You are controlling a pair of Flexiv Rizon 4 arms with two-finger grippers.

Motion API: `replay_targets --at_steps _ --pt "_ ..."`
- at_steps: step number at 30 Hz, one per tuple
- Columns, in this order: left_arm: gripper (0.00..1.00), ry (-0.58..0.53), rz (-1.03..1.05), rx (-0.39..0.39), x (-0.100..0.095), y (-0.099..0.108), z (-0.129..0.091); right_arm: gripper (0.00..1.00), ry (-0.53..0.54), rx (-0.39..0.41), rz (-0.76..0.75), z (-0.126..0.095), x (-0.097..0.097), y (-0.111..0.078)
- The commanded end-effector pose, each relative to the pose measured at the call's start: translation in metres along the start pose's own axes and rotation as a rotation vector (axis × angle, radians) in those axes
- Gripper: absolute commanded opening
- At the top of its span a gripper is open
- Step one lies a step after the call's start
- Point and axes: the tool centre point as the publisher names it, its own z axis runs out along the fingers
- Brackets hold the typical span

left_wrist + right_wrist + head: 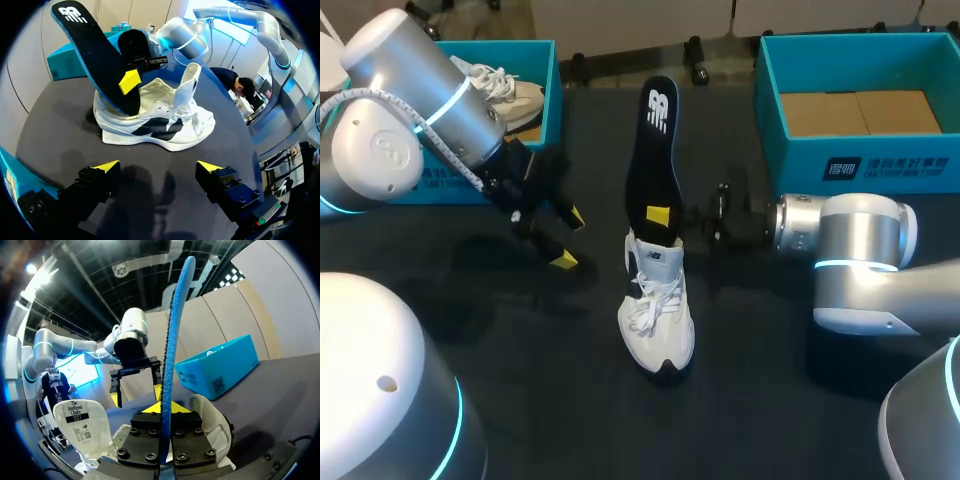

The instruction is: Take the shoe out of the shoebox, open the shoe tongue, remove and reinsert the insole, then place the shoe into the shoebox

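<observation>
White sneaker (657, 320) sits sole-down on the tabletop (540, 400), mid-scene, toe toward us, tongue (189, 85) pulled upright; black insole (655, 150) stands steeply out of the heel opening, lower end inside the shoe, blue edge visible from our right wrist; our right hand (662, 217) is pinching the insole low down, one yellow-tipped finger on each face; our left hand (568, 238) is spread, holding nothing, low over the tabletop beside the sneaker and apart from it; teal shoebox (860, 160) at far right shows only its cardboard floor; second teal shoebox (551, 90) at far left holds another white shoe (505, 85).
</observation>
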Motion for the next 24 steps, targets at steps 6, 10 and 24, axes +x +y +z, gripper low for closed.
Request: replay_targets --at_steps 6,10,24 --pt "1.0 -0.032 0.02 0.031 -0.001 -0.005 -0.001 0.0 0.012 0.008 0.008 0.005 -0.002 -0.002" --pt "1.0 -0.039 0.025 0.028 -0.003 -0.006 0.0 0.0 0.013 0.006 0.013 0.004 -0.003 -0.005" --pt "1.0 -0.07 0.038 0.038 -0.009 -0.022 0.011 0.0 0.015 0.016 0.056 0.005 0.001 -0.016"
